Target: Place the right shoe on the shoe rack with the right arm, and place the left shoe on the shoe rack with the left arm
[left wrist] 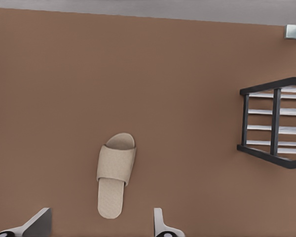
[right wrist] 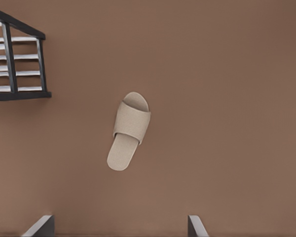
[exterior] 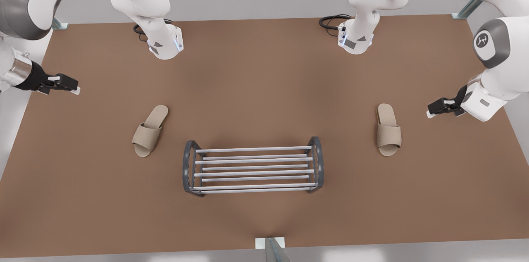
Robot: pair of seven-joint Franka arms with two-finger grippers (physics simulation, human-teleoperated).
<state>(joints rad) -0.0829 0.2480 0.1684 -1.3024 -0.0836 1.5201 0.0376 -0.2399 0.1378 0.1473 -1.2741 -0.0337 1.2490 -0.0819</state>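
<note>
Two beige slippers lie flat on the brown table, one on each side of the shoe rack [exterior: 253,167], a low frame of silver rods between dark arched ends. My right gripper [exterior: 74,88] hovers open at the front view's left, behind the tilted slipper [exterior: 149,130]. In the right wrist view that slipper [right wrist: 129,130] lies ahead of the gripper [right wrist: 118,225], with the rack's end [right wrist: 17,61] off to one side. My left gripper [exterior: 432,113] hangs open at the front view's right, beside the straighter slipper [exterior: 388,130]. The left wrist view has this slipper [left wrist: 115,174] just ahead of the gripper [left wrist: 100,223], and the rack's end [left wrist: 275,122].
Both arm bases [exterior: 165,45] [exterior: 355,39] stand at the table's far edge with black cables beside them. A small metal post [exterior: 270,247] sits at the near edge, in front of the rack. Bare brown table [exterior: 264,88] surrounds the slippers.
</note>
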